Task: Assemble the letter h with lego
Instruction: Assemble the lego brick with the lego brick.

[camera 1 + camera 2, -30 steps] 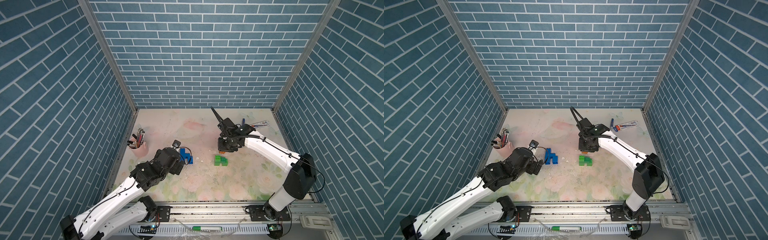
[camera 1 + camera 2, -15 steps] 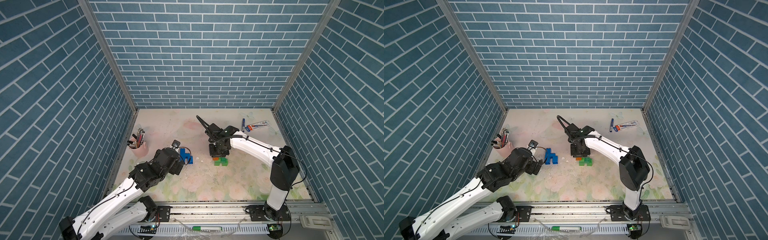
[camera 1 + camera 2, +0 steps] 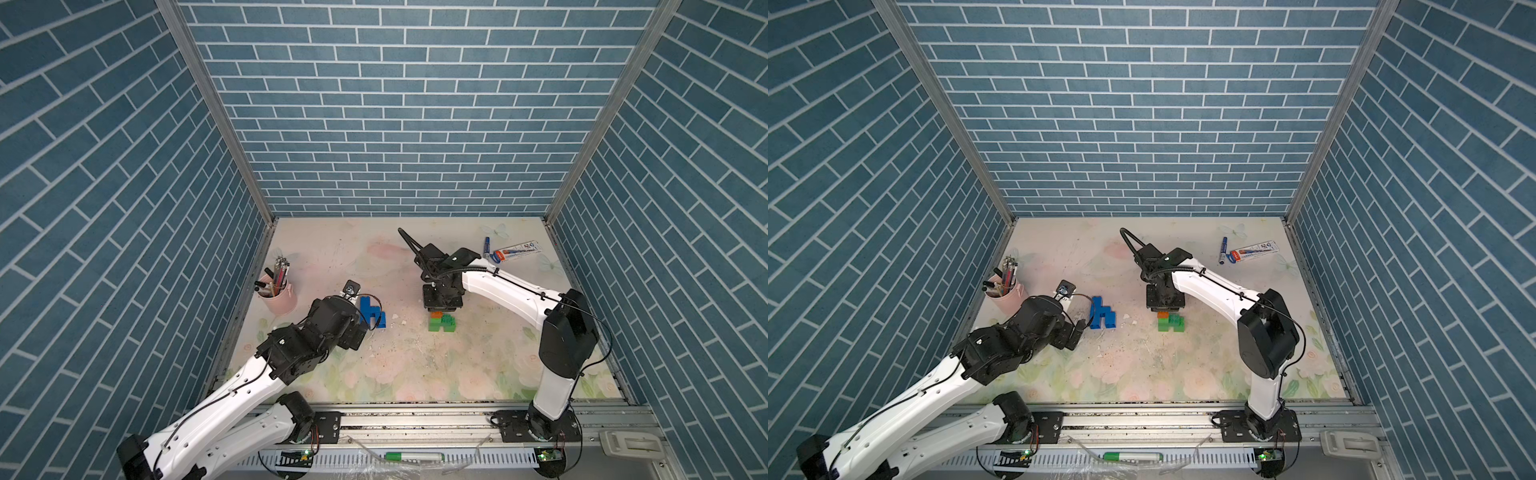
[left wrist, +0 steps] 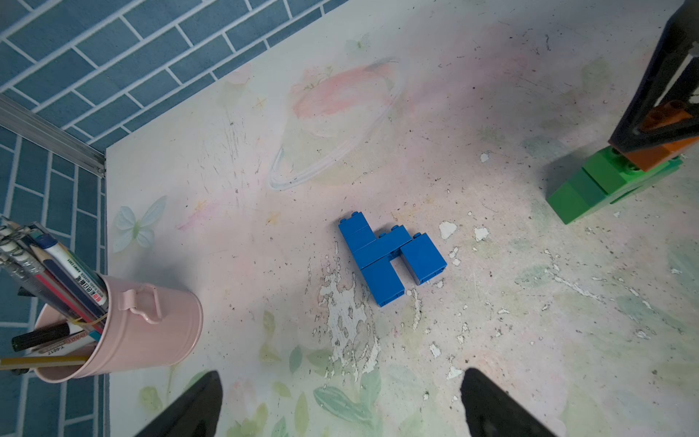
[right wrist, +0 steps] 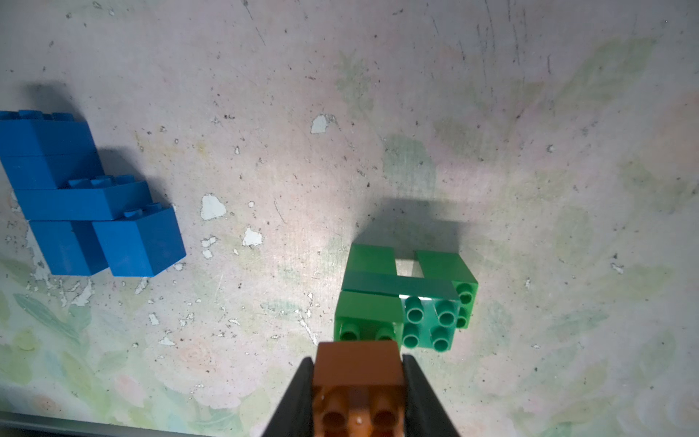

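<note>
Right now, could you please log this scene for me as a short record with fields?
left gripper: open, empty
right gripper: shut on orange brick
orange brick: over green lego stack, on its taller side; seated or not, unclear
green lego stack: upright, an arch with one taller side
blue lego h: lying flat, untouched
elsewhere: pink pen cup, blue marker

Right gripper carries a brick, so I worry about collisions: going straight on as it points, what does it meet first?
Probably the green lego stack, its studded top directly ahead of the held orange brick; gap unclear.
</note>
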You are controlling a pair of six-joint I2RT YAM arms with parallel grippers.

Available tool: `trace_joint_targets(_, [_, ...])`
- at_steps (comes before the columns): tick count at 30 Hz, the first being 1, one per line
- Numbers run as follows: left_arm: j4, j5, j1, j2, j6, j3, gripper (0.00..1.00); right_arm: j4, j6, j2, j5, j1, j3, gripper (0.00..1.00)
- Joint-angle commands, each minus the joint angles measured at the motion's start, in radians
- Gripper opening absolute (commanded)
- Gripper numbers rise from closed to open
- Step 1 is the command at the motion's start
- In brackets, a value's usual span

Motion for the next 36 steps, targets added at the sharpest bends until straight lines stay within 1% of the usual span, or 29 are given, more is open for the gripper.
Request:
trace_joint_targets(1, [-0.009, 0.003, 0.008, -0.01, 0.0, 0.01, 0.99, -0.031, -0.008, 0.029, 0.019, -0.007, 0.001, 0.0])
trace_joint_targets(11, [-0.008, 0.005, 0.008, -0.011, 0.0, 0.011, 0.99, -0.043, 0.003, 0.053, 0.046, -0.008, 0.007, 0.0])
trace_joint_targets(19, [-0.011, 0.006, 0.008, -0.01, 0.0, 0.012, 0.99, -0.038, 0.053, 0.051, 0.061, 0.009, -0.006, 0.0])
trace_joint_targets(24, [-0.011, 0.005, 0.008, -0.012, 0.0, 0.012, 0.99, -0.004, 0.077, 0.058, 0.065, 0.019, -0.027, 0.0])
trace_joint_targets(31, [-0.011, 0.008, 0.008, -0.01, 0.0, 0.012, 0.99, 0.063, 0.126, 0.027, 0.079, 0.027, -0.091, 0.0])
trace_joint_targets(36, [-0.012, 0.008, 0.007, -0.011, -0.001, 0.012, 0.99, 0.069, 0.146, 0.024, 0.102, 0.035, -0.096, 0.0])
